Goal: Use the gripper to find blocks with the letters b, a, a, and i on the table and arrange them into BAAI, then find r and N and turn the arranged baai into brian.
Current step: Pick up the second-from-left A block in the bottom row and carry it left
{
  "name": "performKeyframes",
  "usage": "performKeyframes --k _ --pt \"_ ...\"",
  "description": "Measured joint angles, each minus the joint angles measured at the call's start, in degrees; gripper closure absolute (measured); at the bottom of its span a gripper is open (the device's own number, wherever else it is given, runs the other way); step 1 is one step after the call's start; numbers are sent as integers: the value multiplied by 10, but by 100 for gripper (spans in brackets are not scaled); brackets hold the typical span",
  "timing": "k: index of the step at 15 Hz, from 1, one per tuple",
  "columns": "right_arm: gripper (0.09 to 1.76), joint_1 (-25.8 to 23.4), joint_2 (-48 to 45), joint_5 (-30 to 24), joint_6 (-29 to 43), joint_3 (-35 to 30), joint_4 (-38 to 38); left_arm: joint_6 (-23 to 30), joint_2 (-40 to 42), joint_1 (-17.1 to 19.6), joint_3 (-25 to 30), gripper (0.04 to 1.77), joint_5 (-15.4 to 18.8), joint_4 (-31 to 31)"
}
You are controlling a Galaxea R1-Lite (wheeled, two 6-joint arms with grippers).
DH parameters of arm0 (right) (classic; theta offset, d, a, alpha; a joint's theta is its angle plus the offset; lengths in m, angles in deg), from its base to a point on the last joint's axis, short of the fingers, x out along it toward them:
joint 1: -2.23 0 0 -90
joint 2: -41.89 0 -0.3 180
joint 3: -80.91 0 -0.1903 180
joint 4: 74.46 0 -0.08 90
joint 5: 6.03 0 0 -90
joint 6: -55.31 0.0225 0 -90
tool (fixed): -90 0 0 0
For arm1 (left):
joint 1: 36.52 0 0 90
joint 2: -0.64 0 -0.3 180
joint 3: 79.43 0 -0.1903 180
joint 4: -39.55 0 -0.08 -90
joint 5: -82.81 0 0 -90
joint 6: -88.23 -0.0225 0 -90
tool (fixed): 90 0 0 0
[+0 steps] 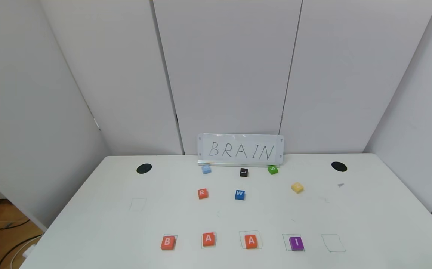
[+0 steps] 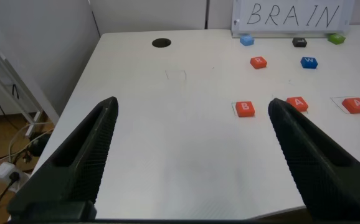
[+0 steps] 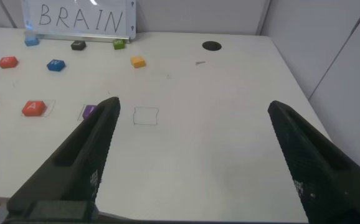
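While both grippers hover released, the blocks (image 1: 231, 241) spell BAAI along the table's (image 1: 89, 224) near edge.
Risk: left gripper (image 2: 192, 149) or right gripper (image 3: 189, 152) fetching r (image 1: 202, 193) or N (image 1: 297, 187) may nudge neighbouring W block (image 1: 239, 194).

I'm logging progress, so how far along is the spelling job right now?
Done: B, A, A and I sit in a row spelling BAAI. In hand: nothing; the left gripper and right gripper hang open over the table. Left: the R and the yellow block lie unplaced.
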Motion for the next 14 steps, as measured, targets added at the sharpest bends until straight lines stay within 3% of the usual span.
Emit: performKeyframes --k 14 --pt "14 0 0 8 2 0 0 0 0 0 0 9 0 0"
